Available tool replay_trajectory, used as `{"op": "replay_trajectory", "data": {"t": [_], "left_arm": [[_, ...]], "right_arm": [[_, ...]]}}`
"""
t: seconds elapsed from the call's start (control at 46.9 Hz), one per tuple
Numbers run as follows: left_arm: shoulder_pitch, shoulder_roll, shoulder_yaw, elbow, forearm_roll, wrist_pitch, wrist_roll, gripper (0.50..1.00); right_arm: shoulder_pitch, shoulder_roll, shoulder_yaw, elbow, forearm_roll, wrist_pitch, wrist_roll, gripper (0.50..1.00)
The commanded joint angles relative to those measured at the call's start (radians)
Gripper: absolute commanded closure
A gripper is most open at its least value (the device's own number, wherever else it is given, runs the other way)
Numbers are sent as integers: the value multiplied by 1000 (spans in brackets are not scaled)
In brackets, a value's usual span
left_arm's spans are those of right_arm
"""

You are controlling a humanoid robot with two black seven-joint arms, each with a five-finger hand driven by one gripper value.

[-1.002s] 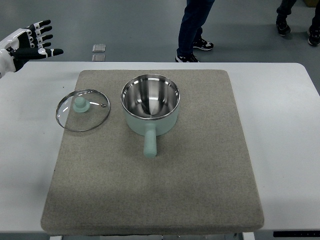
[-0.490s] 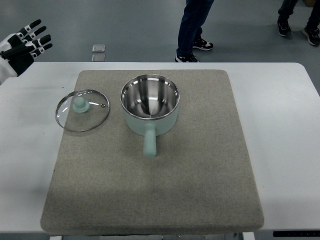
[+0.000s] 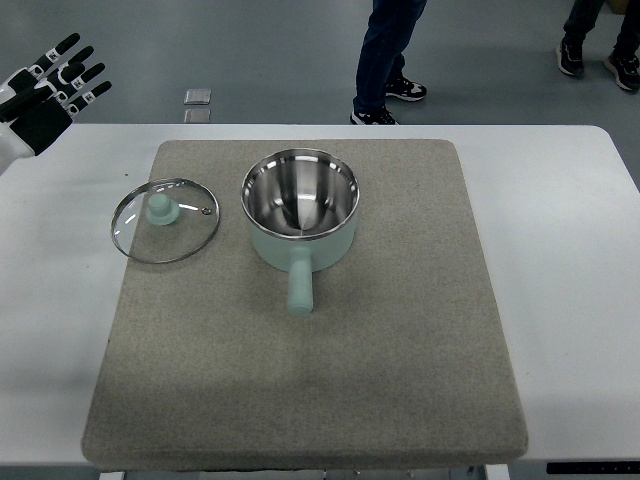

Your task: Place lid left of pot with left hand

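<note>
A mint-green pot [image 3: 300, 211] with a steel inside stands open on the grey mat [image 3: 380, 340], its handle pointing toward the near edge. The glass lid [image 3: 164, 220] with a mint knob lies flat on the mat just left of the pot, a small gap between them. My left hand [image 3: 52, 82] is at the far upper left, above the table's back corner, well away from the lid, with its fingers spread and holding nothing. The right arm is out of the picture.
The mat covers most of a white table [image 3: 570, 260]. Beyond the far edge, a person's legs and shoes [image 3: 385, 60] stand on the grey floor, and more shoes [image 3: 600, 50] show at the top right.
My left hand has drawn back up and to the left, farther from the lid, its fingers now pointing more upward. The lid and pot have not moved.
</note>
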Motion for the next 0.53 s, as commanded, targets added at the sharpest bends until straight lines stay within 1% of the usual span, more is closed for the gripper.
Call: {"op": "replay_trajectory", "data": {"t": [0.0, 0.512], "left_arm": [[7, 0, -1, -2, -11, 0, 0, 504], [27, -1, 6, 4, -8, 0, 0, 504]], "right_arm": [[0, 0, 0, 0, 0, 0, 0, 576], [-5, 0, 0, 12, 0, 6, 0, 576]]}}
